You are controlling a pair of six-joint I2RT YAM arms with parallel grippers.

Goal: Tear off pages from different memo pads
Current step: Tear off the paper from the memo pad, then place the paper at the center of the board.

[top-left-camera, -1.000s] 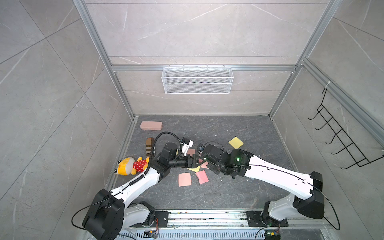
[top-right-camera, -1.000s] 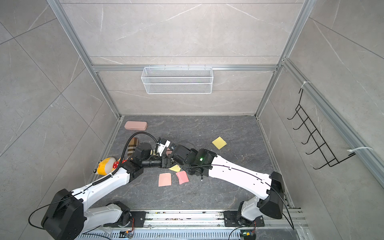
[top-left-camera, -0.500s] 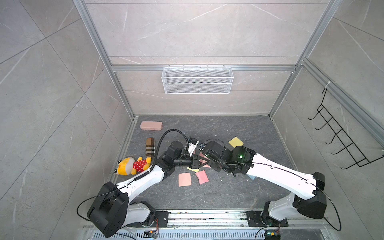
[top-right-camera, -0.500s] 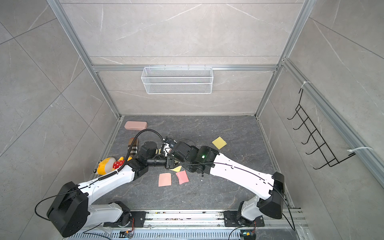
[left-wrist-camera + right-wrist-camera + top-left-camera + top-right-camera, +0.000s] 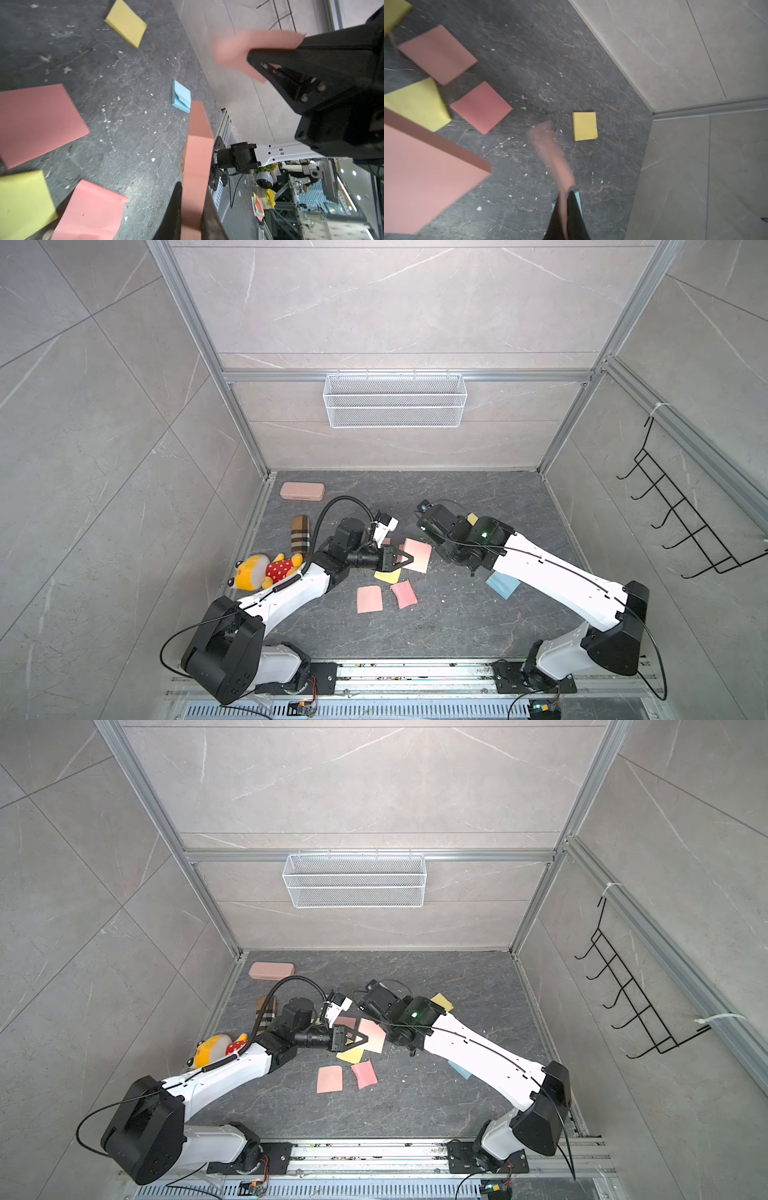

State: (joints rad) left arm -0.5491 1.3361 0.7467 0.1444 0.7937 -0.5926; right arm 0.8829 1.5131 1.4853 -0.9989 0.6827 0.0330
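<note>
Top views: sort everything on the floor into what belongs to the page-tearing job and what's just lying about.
Job: held pink memo pad; pink page coming off it; yellow memo pad; blue memo pad; loose pages already torn off.

Lying about: pink case; checked roll; plush toy.

The thin pink paper sheet (image 5: 550,149) pinched in the right gripper (image 5: 566,194) is smeared by motion. The thick pink square memo pad (image 5: 425,182) clamped by the left gripper (image 5: 193,189) runs off the right wrist picture. In the top right view the light blue square pad (image 5: 503,585) (image 5: 459,1070) lies mostly under the right arm; in a top view the yellow square pad (image 5: 472,518) barely peeks past it.
</note>
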